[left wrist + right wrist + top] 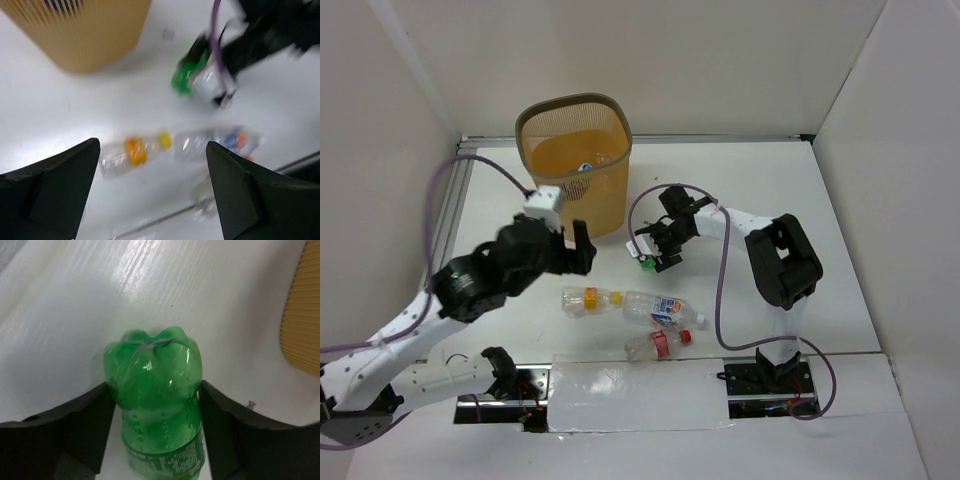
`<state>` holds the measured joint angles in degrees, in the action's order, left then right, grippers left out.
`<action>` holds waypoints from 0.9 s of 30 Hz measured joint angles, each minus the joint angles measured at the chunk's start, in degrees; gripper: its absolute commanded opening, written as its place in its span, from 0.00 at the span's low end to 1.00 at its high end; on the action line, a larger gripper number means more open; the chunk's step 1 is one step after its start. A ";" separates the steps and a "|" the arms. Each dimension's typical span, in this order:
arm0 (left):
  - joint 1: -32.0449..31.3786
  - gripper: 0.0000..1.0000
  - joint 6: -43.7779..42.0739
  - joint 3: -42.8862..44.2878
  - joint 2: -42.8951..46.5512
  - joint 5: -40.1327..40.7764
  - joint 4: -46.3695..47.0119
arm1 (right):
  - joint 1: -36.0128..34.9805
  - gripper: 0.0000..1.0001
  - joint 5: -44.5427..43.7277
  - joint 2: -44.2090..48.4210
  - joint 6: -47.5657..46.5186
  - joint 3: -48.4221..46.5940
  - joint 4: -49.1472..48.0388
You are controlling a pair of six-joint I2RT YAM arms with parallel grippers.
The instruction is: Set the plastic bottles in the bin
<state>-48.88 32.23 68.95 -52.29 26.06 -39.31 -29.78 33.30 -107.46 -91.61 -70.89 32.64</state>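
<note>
right jaws: clamped on green bottle point(152, 385) | left jaws: wide apart, above worktop point(770, 180) | three clear bottles point(663, 310) lie flat, nearer than bin point(605, 200)

Lab test cell: white panels point(720, 60) box my white tabletop point(850, 260) at 9, 12, 3 o'clock; my arm bases point(770, 378) bolted at 6, purple cabling point(719, 300) exposed.

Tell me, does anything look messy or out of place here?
A yellow-capped bottle, a white-capped bottle and a red-labelled bottle lie on their sides, scattered on the table near the arms, not in the bin. The right gripper grips a green bottle. No spill or damage shows.
</note>
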 measured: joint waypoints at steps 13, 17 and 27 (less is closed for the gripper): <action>-10.21 1.00 -5.64 -11.85 -10.69 -4.59 -4.72 | 10.38 0.32 7.56 1.22 6.21 -9.94 14.38; -10.19 1.00 -12.92 -12.57 -12.81 -4.85 -0.37 | 18.69 0.32 15.28 4.31 9.35 -21.49 21.90; -8.17 1.00 -26.95 -14.36 -22.99 -7.58 5.27 | 20.09 0.37 31.30 14.36 34.32 -41.09 6.49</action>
<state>-57.06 5.28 54.59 -75.29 18.48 -34.04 -9.69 64.60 -93.10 -57.30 -111.98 39.13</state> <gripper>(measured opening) 1.001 0.620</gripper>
